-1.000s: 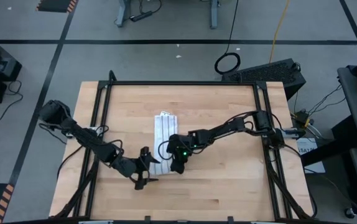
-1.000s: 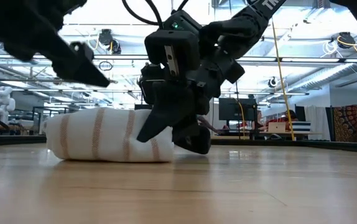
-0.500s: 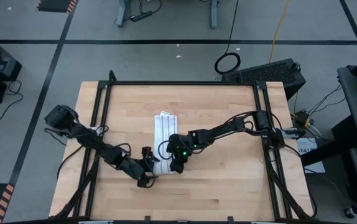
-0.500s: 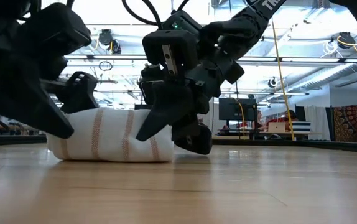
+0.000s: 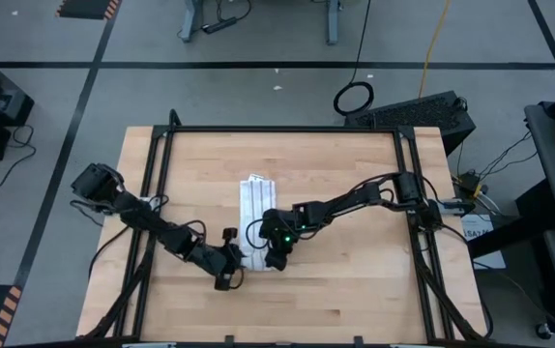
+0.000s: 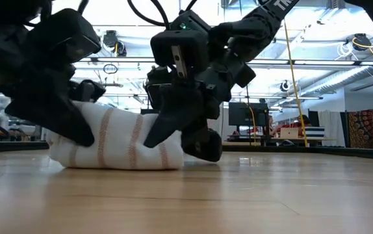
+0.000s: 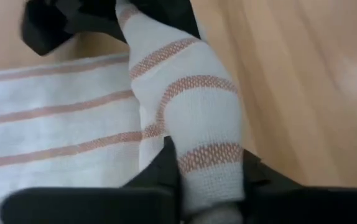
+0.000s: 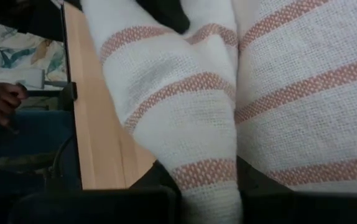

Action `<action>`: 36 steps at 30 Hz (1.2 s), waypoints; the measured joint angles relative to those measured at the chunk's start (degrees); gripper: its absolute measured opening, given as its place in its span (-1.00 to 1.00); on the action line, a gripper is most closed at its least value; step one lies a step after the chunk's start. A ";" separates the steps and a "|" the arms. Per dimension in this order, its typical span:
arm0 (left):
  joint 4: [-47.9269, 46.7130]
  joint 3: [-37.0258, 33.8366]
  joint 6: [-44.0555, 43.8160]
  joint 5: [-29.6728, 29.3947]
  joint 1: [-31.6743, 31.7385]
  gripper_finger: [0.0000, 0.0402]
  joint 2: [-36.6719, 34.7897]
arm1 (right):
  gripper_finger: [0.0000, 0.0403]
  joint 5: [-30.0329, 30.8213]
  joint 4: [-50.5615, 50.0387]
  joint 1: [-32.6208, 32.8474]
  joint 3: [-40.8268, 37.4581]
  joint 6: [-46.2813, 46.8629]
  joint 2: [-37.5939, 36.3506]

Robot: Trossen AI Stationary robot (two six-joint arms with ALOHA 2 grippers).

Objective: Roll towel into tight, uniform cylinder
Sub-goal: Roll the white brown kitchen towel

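Towel (image 5: 253,208): white with thin stripes, lying lengthwise near the middle of the wooden table (image 5: 355,280). Far end flat, running toward 12 o'clock; near end, toward 6 o'clock, already wound into a short fat roll. Low view shows the roll (image 6: 118,140) resting on the table, bulging and not yet even.

Right gripper (image 5: 276,253): at the roll's 3 o'clock end, fingers narrow and clamped on a pinch of cloth. Right wrist view shows the fold squeezed between the two fingers (image 8: 166,186). No visible change here over the past second.

Left gripper (image 5: 225,271): at the roll's 9 o'clock end. A second ago it stood off from the towel with fingers spread wide; it has since come in against the roll and drawn them in on the cloth. Left wrist view shows the striped roll end sitting between its fingers (image 7: 160,180); low view shows it pressed onto the roll's side.

Reading: both ends of the roll are now held, so the pair looks set to turn the roll together toward 12 o'clock over the flat remainder. Most of the length is still unrolled. Risk: uneven pull at the two ends could cone the roll or loosen the wraps.
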 joint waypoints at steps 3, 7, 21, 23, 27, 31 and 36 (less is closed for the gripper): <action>0.44 0.00 -3.00 5.11 1.51 -0.70 -0.09 | -0.73 -1.09 -0.12 0.09 -0.02 -0.73 -0.22; 0.87 0.00 -7.42 9.95 3.59 -0.70 -0.11 | -0.51 -0.68 -2.09 0.07 -0.06 -3.29 -2.17; 2.28 -0.07 -17.72 26.96 12.12 -0.70 -3.71 | 0.24 9.49 -17.20 3.62 -0.02 -17.20 -16.75; 2.02 -0.07 -18.31 28.06 13.41 -0.70 -4.23 | 0.25 16.83 -16.35 6.32 0.02 -17.82 -17.86; 2.30 -0.16 -20.22 30.80 14.92 -0.70 -4.59 | 0.25 30.50 -16.28 12.02 0.04 -18.10 -17.70; 4.22 -2.30 -23.48 30.13 14.85 -0.70 -4.59 | 0.27 40.48 -16.10 15.41 0.04 -19.76 -15.99; 14.98 -8.80 -31.28 25.18 12.63 -0.70 -4.59 | 0.38 44.72 -14.14 16.56 0.04 -22.45 -13.45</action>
